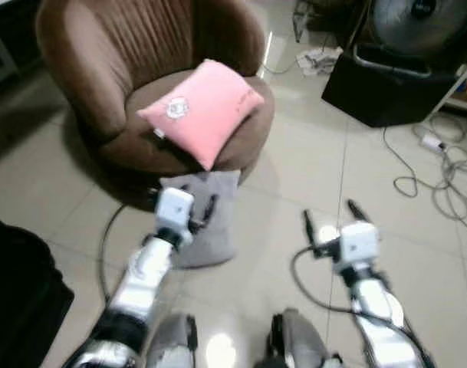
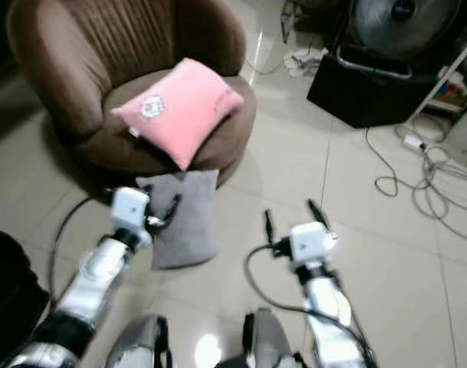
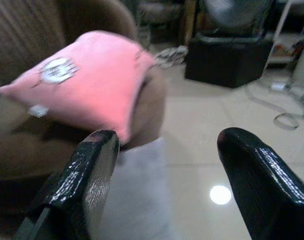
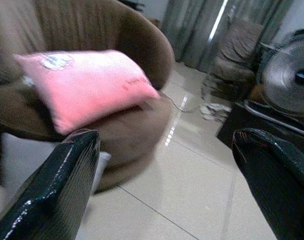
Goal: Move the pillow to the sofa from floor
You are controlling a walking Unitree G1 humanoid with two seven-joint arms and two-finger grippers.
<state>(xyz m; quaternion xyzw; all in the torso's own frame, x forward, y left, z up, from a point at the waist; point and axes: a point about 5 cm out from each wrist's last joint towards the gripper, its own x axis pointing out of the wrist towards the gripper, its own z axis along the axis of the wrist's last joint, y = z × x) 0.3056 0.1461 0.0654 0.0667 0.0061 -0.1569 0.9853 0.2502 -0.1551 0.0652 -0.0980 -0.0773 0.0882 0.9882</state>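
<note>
Hands [image 1: 183, 205] [image 1: 331, 218] hover spread-fingered before grey pillow [image 1: 206, 222].

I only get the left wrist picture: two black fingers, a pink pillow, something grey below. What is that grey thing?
Observer: A grey pillow on the tiled floor, leaning against the brown armchair.
Operator: Is the robot holding it?
Observer: No. The left gripper hovers open at it; the head views show no grip.
Operator: And the other arm?
Observer: The right gripper is open too, over bare floor right of the pillow.
</note>
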